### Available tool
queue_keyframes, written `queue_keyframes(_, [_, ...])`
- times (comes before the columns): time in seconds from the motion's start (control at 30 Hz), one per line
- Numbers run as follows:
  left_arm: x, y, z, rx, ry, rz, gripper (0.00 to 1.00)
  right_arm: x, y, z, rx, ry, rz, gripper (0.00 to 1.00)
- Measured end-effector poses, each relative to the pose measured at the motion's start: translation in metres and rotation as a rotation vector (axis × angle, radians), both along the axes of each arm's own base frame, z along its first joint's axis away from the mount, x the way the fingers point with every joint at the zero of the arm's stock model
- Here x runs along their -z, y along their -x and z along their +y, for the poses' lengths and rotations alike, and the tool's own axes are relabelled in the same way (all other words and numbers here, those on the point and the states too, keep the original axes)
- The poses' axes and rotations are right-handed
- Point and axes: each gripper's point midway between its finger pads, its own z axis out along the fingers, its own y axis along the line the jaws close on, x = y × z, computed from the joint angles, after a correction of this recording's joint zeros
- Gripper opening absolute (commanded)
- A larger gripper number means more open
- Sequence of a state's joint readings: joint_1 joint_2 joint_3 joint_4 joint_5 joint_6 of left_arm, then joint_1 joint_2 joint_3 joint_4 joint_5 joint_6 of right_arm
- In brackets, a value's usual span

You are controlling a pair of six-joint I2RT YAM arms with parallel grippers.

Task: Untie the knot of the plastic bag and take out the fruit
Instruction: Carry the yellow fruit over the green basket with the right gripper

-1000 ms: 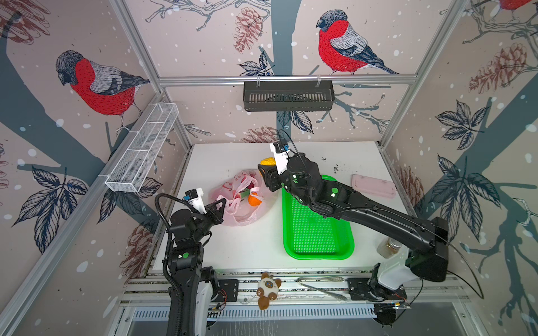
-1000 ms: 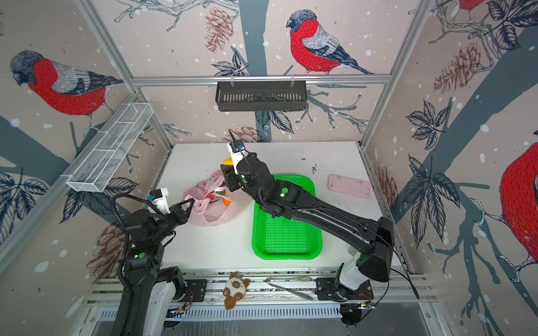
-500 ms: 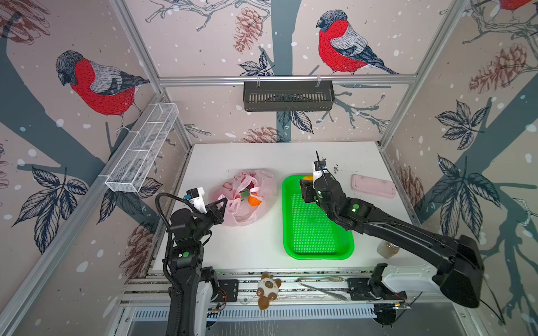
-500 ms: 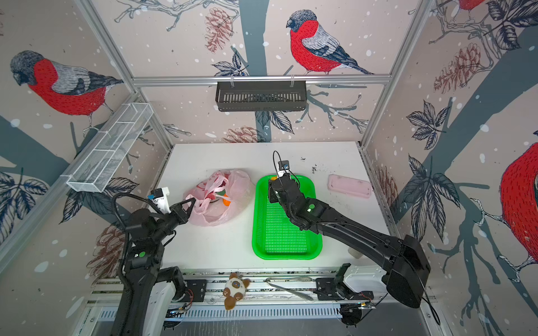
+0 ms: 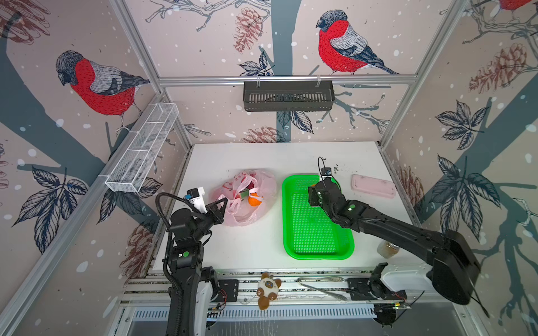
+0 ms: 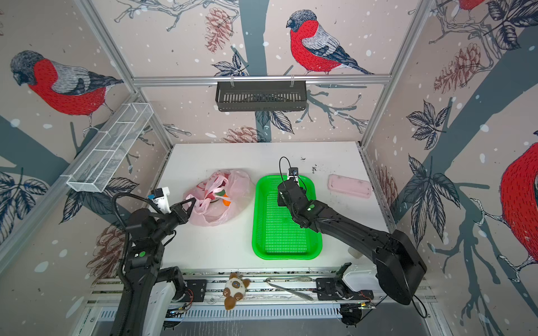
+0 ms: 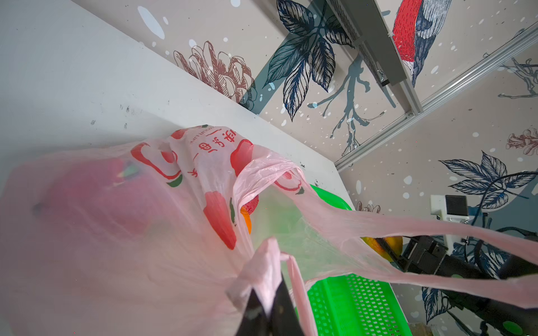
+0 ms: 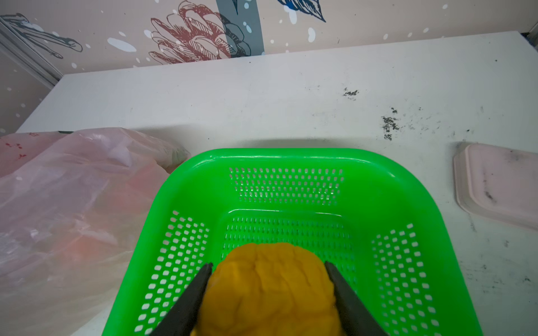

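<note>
Right gripper point(image 8: 267, 264) has swung off the thin translucent pale pink plastic bag point(image 5: 244, 215) and now sits over the far end of the bright green perforated plastic tray point(image 5: 317, 256). A second ago it was above the bag mouth and half a second ago it was just reaching the tray. Its jaws are clamped either side of the round yellow ball point(image 8: 270, 296), which is still held well above the tray.

Left gripper point(image 7: 269, 293) hasn't moved over that second. It's pressed together on a pink handle strip at the bag's near-left edge, keeping the mouth pulled open.

What it means:
- No knot to see. The handles hang loose and the mouth gapes, so I'd call the untying done.
- The first fruit is out of the bag and about to be set down. The tray is otherwise empty.
- A round orange ball point(image 5: 254, 200) is still in the bag mouth, with a magenta dragon fruit point(image 5: 249, 182) beside it. Anything else is just blur behind the film.
- Likely next step is to let go of the yellow ball and go back to the bag. The left hold needs to last, or the mouth will collapse.
</note>
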State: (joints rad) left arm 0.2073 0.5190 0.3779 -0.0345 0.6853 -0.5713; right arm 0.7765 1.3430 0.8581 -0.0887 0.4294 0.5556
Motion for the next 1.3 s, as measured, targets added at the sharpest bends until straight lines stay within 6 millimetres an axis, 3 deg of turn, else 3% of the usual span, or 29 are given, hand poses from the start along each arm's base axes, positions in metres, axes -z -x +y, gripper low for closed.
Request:
queue_keyframes(0.33, [0.002, 0.000, 0.000, 0.000, 0.001, 0.003, 0.00, 0.043, -0.010, 0.016, -0.020, 0.017, 0.089, 0.26])
queue_keyframes(0.83, [0.001, 0.001, -0.001, 0.005, 0.002, -0.001, 0.00, 0.065, -0.038, 0.051, -0.059, -0.009, 0.125, 0.32])
queue_keyframes(1.3, [0.000, 0.002, -0.003, 0.016, 0.008, -0.004, 0.00, 0.098, -0.059, 0.073, -0.084, -0.009, 0.183, 0.43])
